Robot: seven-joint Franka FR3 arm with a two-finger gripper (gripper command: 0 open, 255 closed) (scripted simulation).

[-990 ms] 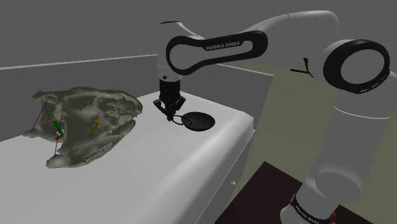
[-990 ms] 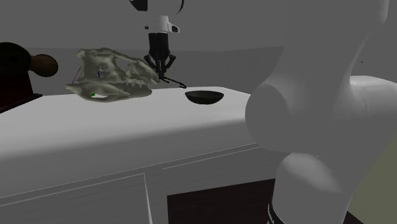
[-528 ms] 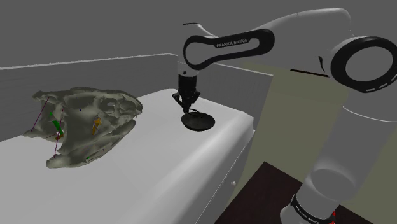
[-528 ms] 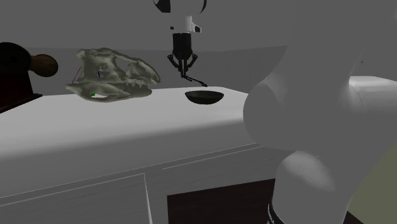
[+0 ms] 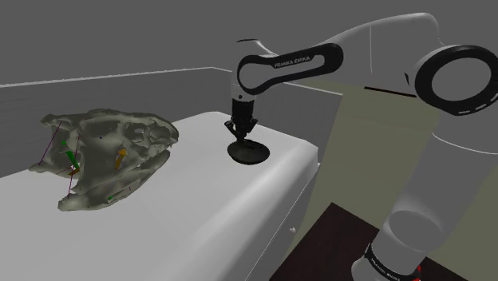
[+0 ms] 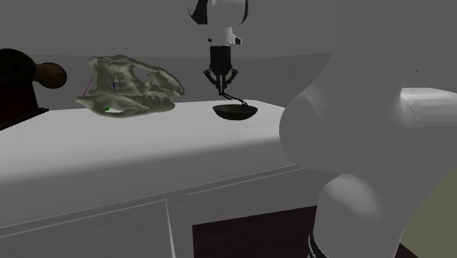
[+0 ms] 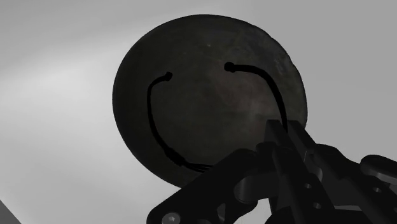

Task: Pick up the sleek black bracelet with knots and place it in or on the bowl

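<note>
White capitals reading "FRANKA EMIKA" run along the dark band of the white robot arm (image 5: 287,62); no other writing shows. The all-black two-finger gripper (image 6: 223,89) hangs just above the shallow, dark round bowl (image 7: 210,105) on the plain white counter (image 5: 239,211), its fingers pinched shut on the thin black open-loop bracelet with knotted ends (image 7: 150,111). The bracelet dangles over the bowl, its gripped stretch hidden behind the fingers. A grey-green animal skull model (image 5: 104,156) lies well apart.

We see a black bracelet (image 7: 149,108), a mottled charcoal bowl (image 7: 203,44), an olive-grey skull (image 5: 108,156) flecked green and orange, and a plain white counter (image 5: 207,215).
</note>
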